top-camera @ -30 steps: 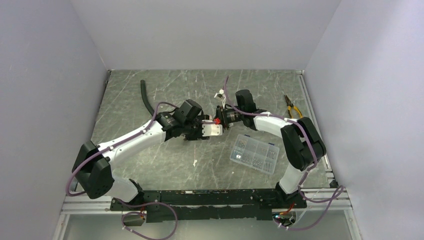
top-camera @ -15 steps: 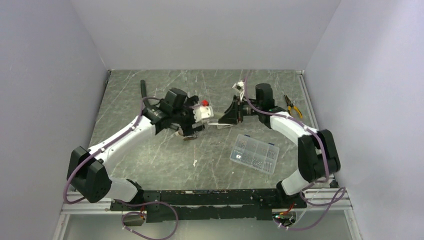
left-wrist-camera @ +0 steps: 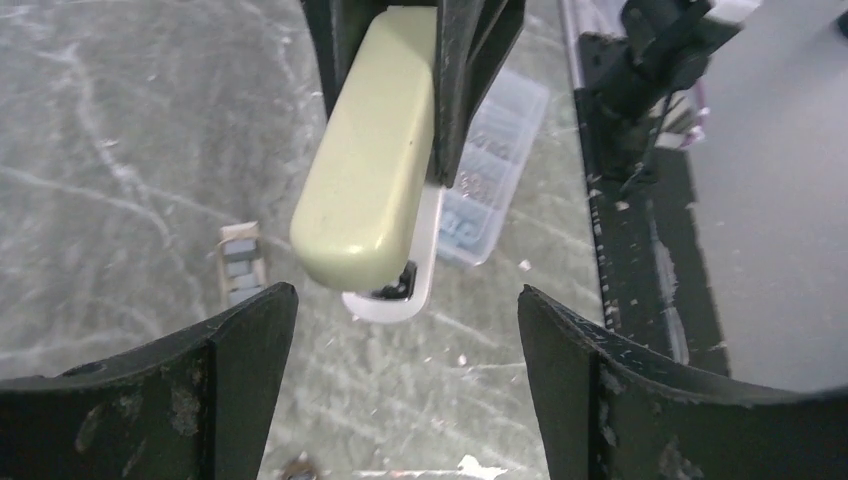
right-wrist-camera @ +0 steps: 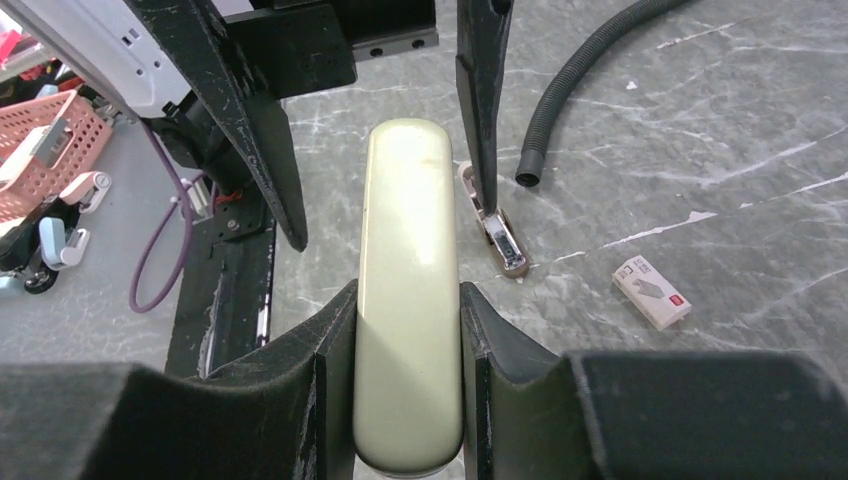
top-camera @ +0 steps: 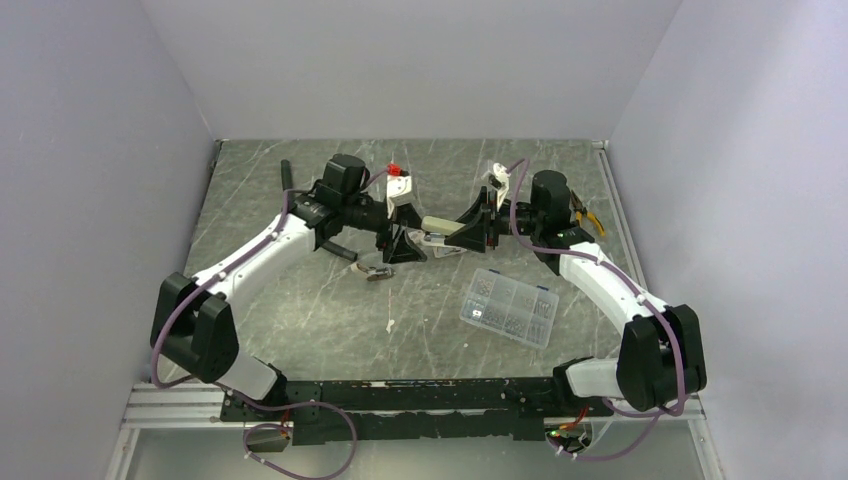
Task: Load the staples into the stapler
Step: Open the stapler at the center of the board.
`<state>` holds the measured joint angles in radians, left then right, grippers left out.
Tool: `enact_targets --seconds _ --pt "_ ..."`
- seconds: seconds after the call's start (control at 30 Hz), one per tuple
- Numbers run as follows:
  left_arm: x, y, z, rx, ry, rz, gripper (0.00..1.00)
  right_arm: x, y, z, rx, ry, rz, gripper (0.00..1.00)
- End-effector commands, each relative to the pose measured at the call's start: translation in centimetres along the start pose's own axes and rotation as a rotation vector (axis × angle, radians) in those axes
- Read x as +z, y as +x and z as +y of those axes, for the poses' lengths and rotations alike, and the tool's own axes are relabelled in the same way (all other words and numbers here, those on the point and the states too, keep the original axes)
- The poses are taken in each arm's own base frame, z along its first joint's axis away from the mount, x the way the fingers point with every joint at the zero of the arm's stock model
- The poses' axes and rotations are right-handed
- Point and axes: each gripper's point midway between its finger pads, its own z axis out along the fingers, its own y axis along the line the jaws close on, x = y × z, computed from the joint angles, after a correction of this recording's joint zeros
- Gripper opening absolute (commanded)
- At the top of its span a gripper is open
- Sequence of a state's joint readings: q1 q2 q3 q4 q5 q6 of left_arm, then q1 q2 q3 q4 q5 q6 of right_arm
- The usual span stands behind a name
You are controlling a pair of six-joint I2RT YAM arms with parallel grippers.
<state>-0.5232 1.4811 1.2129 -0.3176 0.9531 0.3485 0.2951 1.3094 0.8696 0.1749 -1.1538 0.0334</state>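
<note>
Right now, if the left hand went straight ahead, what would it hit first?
Most likely the stapler, held by the right hand; its free end sits just ahead of the open left hand.

Layout at mid-table: the stapler is hanging above the table, lying left to right between the two grippers. The right gripper is clasping it from the right. The left gripper is facing its free end from the left, fingers spread and standing clear of it. A compartment box is lying in front and to the right, a small metal piece in front of the left gripper, a hose behind at left, and pliers at the right edge.
</note>
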Motion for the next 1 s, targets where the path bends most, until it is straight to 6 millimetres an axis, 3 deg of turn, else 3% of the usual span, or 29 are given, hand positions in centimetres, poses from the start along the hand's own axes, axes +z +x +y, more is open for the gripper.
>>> enact_targets --seconds 0.0,0.33,0.53,0.6,0.67,0.73,0.77,0.83,0.93,0.97 --pt "0.6 -2.5 -2.2 -0.045 0.168 -0.125 0.81 -0.3 -2.0 0.4 -0.097 -0.006 -0.048 0.00" --pt "1.4 -1.3 -2.0 -0.078 0.203 -0.132 0.51 -0.1 -1.9 0.4 -0.081 -0.013 -0.063 0.00" --pt "1.7 -0.9 -1.9 -0.093 0.218 -0.128 0.43 -0.1 -1.9 0.5 -0.083 -0.015 -0.066 0.00" --pt "1.8 -0.6 -1.9 -0.102 0.223 -0.125 0.36 -0.1 -1.9 0.5 -0.081 -0.017 -0.068 0.00" --pt "1.8 -0.5 -2.0 -0.107 0.231 -0.123 0.24 -0.1 -1.9 0.6 -0.080 -0.017 -0.070 0.00" --pt "1.9 -0.3 -2.0 -0.104 0.227 -0.117 0.06 -0.2 -1.8 0.5 -0.086 -0.012 -0.066 0.00" --pt "1.8 -0.2 -1.9 -0.095 0.217 -0.110 0.03 -0.2 -1.7 0.4 -0.095 -0.007 -0.061 0.00" --pt "1.7 0.3 -1.7 -0.066 0.195 -0.085 0.03 -0.3 -1.4 0.1 -0.113 0.009 -0.044 0.10" --pt "1.7 1.6 -1.8 -0.016 0.158 -0.019 0.03 -0.5 -1.4 -0.3 -0.148 0.037 -0.023 0.43" --pt "1.8 2.0 -1.7 0.004 0.144 0.002 0.03 -0.5 -1.4 -0.4 -0.148 0.043 -0.014 0.48"
